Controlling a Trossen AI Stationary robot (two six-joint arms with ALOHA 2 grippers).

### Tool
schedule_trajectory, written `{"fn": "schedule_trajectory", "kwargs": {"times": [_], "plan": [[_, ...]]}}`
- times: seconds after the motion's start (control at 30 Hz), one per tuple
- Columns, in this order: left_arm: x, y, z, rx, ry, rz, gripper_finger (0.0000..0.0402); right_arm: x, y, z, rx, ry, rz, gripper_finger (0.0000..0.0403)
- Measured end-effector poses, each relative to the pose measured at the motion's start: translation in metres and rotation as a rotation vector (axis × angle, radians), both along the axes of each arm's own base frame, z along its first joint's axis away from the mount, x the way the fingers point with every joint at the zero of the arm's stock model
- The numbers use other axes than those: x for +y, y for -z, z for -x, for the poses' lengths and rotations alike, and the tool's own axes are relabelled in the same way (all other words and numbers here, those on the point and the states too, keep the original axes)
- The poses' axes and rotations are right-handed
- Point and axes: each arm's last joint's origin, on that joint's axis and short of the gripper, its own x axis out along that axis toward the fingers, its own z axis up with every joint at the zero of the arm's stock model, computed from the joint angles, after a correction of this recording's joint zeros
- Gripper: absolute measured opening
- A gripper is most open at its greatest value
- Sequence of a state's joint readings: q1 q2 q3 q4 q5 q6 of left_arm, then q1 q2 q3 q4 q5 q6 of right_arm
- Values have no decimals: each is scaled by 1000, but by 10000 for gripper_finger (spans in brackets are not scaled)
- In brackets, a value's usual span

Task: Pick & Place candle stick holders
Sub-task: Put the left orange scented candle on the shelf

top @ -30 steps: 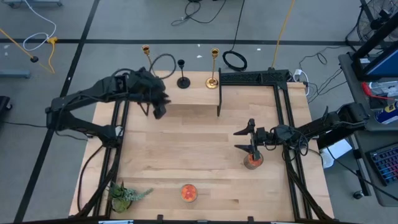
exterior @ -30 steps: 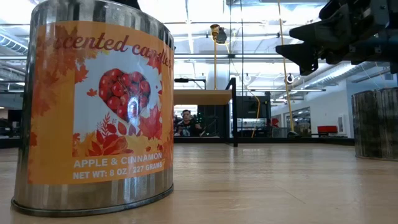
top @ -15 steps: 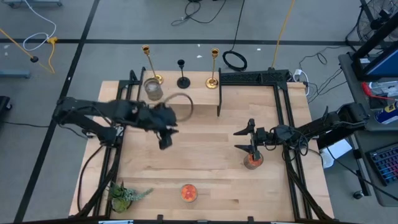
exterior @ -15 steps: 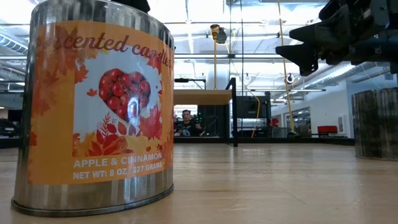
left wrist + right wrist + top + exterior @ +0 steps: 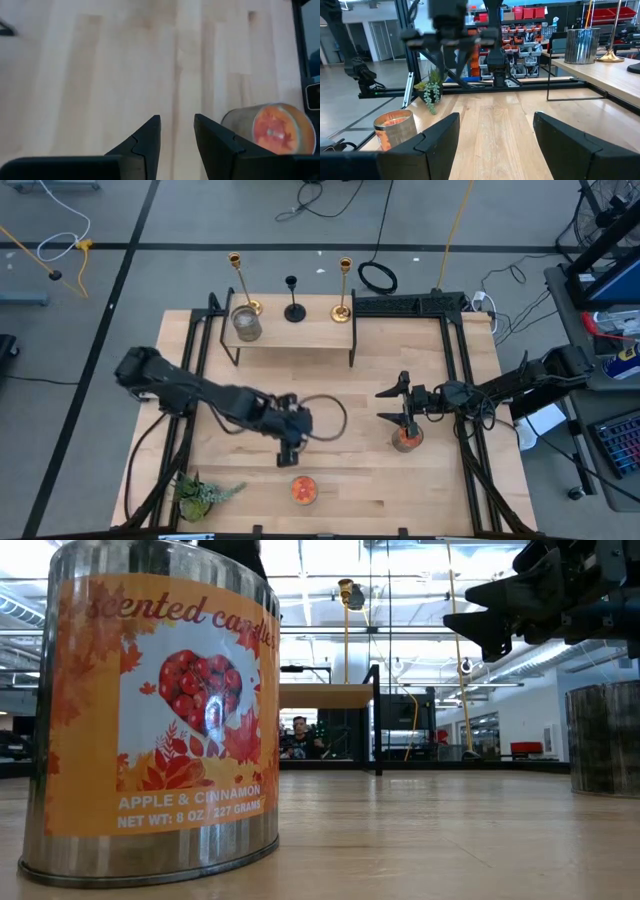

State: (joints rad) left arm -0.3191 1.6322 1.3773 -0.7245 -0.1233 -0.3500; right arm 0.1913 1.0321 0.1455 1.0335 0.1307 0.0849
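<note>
Three candlestick holders stand by their round bases on the raised wooden shelf point(image 5: 300, 330) at the table's far edge: a gold one point(image 5: 240, 280) at the left, a shorter black one point(image 5: 294, 302) in the middle, a gold one point(image 5: 343, 292) at the right. My left gripper point(image 5: 288, 452) is over the table's near middle, far from them, open a little and empty point(image 5: 176, 131). My right gripper point(image 5: 392, 404) is at the table's right, partly open and empty point(image 5: 497, 125).
A candle tin point(image 5: 304, 490) stands just nearward of my left gripper and shows in the left wrist view point(image 5: 270, 131). Another tin point(image 5: 405, 438) stands by my right gripper. A silver tin point(image 5: 246, 323) is on the shelf. A green plant point(image 5: 200, 492) stands at the near left corner.
My left arm has swung away from the shelf's left end toward the table's near edge and to the right, and now hangs just beyond the near candle tin. The silver tin on the shelf has come into sight behind it.
</note>
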Motion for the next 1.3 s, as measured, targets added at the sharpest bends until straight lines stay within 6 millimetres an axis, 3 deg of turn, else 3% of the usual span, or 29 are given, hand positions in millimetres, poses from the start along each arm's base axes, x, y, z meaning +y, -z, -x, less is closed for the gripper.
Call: {"fn": "schedule_trajectory", "kwargs": {"times": [0.27,0.6,0.93,1.3], "plan": [[-37,36,-16,44,232,37,124,0,3,0,26,-1,2,254],[-62,58,-20,68,366,63,124,0,4,0,45,-2,-29,254],[-60,77,-34,88,410,149,124,0,4,0,46,-3,-30,254],[-50,79,-38,104,401,147,123,0,5,0,53,-2,-28,254]]}}
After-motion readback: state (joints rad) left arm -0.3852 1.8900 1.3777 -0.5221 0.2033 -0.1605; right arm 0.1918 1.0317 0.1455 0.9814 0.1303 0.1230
